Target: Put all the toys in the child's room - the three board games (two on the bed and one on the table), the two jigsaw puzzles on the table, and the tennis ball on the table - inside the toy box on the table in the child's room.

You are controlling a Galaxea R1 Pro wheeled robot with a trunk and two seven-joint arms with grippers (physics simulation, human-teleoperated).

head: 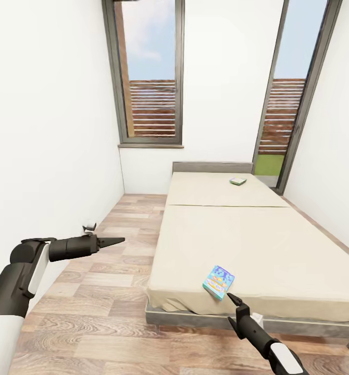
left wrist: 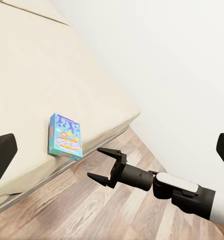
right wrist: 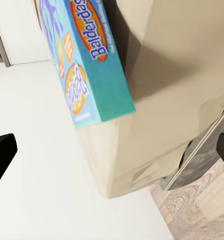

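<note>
Across the middle and right of the head view lies the bed (head: 258, 234), its cream mattresses bare but for two board games. Lower centre, near the bed's front edge, rests the blue board game (head: 219, 282); the right gripper (head: 232, 310) sits just below it, close but apart, jaws spread wide and holding nothing. Its cover reads "Balderdas…" in the right wrist view. Far up the bed lies the white-green board game (head: 238, 180). At lower left, the left gripper (head: 106, 235) hovers over the floor (head: 107, 323), jaws parted, empty.
</note>
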